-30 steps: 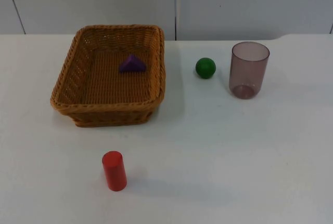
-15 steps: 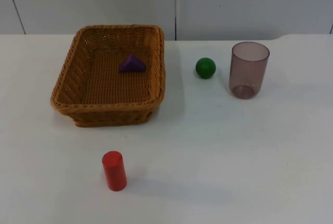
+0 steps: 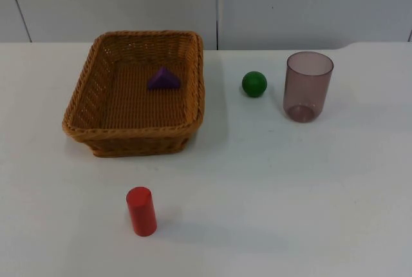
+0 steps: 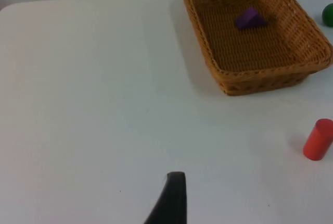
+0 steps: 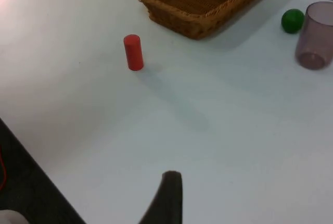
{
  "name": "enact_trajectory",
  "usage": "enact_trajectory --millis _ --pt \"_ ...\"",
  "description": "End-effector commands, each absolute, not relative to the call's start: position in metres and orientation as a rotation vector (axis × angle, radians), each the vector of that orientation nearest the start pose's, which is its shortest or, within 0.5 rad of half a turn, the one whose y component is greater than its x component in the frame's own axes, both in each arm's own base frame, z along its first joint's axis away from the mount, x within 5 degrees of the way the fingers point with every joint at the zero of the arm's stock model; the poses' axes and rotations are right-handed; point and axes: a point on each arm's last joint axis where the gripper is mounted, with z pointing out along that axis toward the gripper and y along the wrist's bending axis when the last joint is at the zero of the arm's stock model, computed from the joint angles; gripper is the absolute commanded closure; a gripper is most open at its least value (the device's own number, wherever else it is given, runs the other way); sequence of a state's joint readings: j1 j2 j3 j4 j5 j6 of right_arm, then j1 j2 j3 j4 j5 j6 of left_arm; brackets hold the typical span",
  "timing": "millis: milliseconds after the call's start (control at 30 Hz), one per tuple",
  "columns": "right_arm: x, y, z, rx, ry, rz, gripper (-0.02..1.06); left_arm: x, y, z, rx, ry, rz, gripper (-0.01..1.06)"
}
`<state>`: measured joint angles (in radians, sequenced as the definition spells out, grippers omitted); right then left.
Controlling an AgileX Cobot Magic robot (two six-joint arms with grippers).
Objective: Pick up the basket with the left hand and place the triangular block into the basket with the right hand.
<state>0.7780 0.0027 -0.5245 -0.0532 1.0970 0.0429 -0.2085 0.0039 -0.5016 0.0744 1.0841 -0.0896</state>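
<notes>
Resting inside the wicker basket (image 3: pixel 135 90) at the top view's upper left, the purple triangular block (image 3: pixel 163 79) lies near its far wall; neither gripper's finger state can be told.

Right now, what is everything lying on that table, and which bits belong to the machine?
basket: one, brown wicker, standing on the table's left half.
triangular block: one, purple, lying inside the basket.
ball: one, green, right of the basket.
cup: one, see-through purplish, upright, right of the ball.
cylinder: one, red, upright, in front of the basket.
table: one, white.
left tool: black fingertip, waiting above bare table.
right tool: black fingertip, likewise.
</notes>
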Motion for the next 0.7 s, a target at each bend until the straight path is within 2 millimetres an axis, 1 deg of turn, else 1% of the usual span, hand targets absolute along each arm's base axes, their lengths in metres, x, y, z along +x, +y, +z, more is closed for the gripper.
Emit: enact_trajectory --millis 0,300,367,400,433,467,500,533,567,667 --pt "-0.0027 -0.008 0.2801 -0.751 1.936 0.446 0.27 -0.004 0.0076 0.2759 0.132 2.056 -0.087 0.24" --pt "-0.0027 -0.008 0.2801 -0.751 1.936 0.446 0.27 -0.004 0.0077 0.2759 0.132 2.055 -0.084 0.24" --pt "-0.0027 -0.0079 0.2802 -0.751 1.935 0.446 0.25 -0.004 0.0074 0.2759 0.142 2.054 -0.084 0.2" --pt "-0.0027 -0.0079 0.2802 -0.751 1.935 0.446 0.22 -0.004 0.0068 0.2754 0.152 2.056 -0.086 0.14" --pt "-0.0027 -0.0079 0.2802 -0.751 1.935 0.446 0.16 -0.004 0.0066 0.2754 0.156 2.055 -0.086 0.05" --pt "-0.0027 -0.0079 0.2802 -0.751 1.935 0.446 0.16 -0.004 0.0066 0.2754 0.156 2.055 -0.086 0.05" --pt "-0.0027 -0.0079 0.2802 -0.751 1.935 0.446 0.09 -0.004 0.0066 0.2754 0.156 2.055 -0.086 0.0" --pt "-0.0027 -0.0079 0.2802 -0.751 1.935 0.446 0.02 -0.004 0.0066 0.2754 0.156 2.055 -0.086 0.0" --pt "-0.0027 -0.0079 0.2802 -0.751 1.935 0.446 -0.01 -0.004 0.0066 0.2754 0.156 2.055 -0.086 0.0" --pt "-0.0027 -0.0079 0.2802 -0.751 1.935 0.446 -0.01 -0.004 0.0065 0.2754 0.156 2.056 -0.089 0.0"
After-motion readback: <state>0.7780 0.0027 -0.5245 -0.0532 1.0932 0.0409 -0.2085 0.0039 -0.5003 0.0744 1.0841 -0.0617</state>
